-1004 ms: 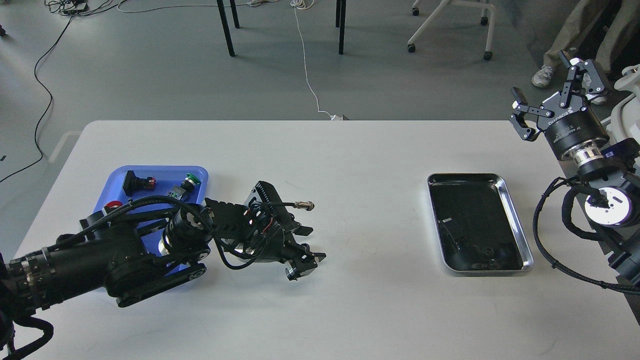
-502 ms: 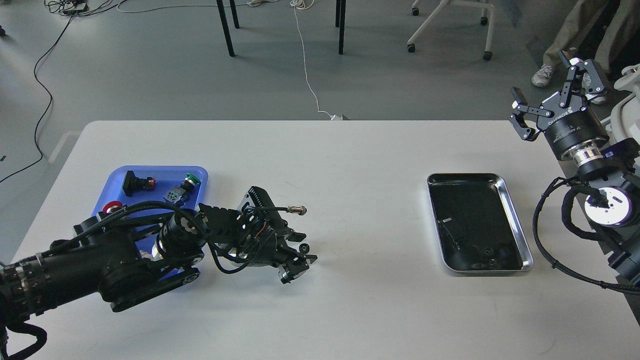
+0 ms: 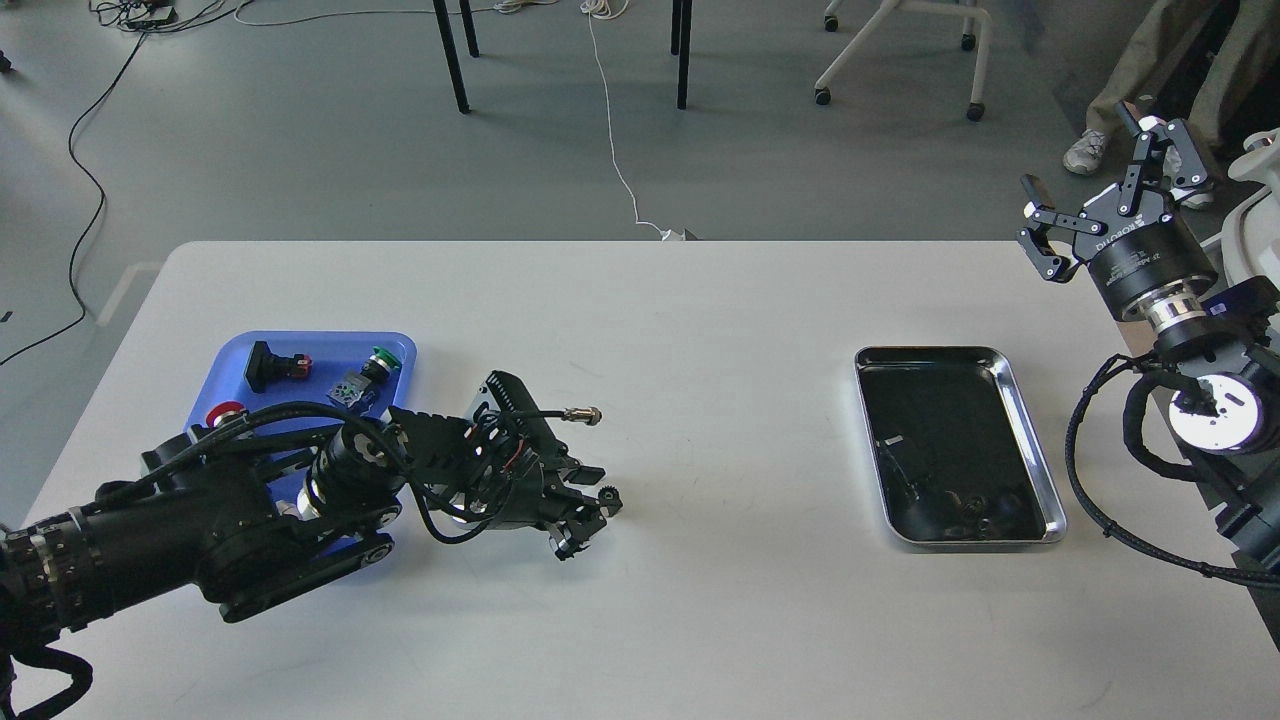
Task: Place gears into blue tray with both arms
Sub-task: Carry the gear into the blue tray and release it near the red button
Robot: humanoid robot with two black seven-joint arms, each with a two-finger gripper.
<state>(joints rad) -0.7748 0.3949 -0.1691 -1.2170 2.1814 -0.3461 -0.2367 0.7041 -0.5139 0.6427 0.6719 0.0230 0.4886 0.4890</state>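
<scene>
— What's the room like?
— Grey floor, cables, chair legs; a white desk (image 3: 640, 320) with a blue tray (image 3: 232, 355) left and a silver tray (image 3: 1035, 450) right.
— The gear?
— A small black toothed gear (image 3: 606, 497), pinched in the left gripper (image 3: 585, 515) fingers just above the desk, right of the blue tray. The right gripper (image 3: 1105, 215) fingers are spread, empty.

Glossy blue plastic tray (image 3: 232, 352); shiny metal tray (image 3: 1030, 440); matt white table (image 3: 640, 320).

blue tray (image 3: 300, 345): 6 o'clock half covered by left arm | left gripper (image 3: 590, 510): fingers too dark to separate, small gear (image 3: 606, 497) at tip, hold unclear | silver tray (image 3: 1040, 470): dark bits at its 6 o'clock end too small to identify | right arm cut off at 3 o'clock edge
</scene>
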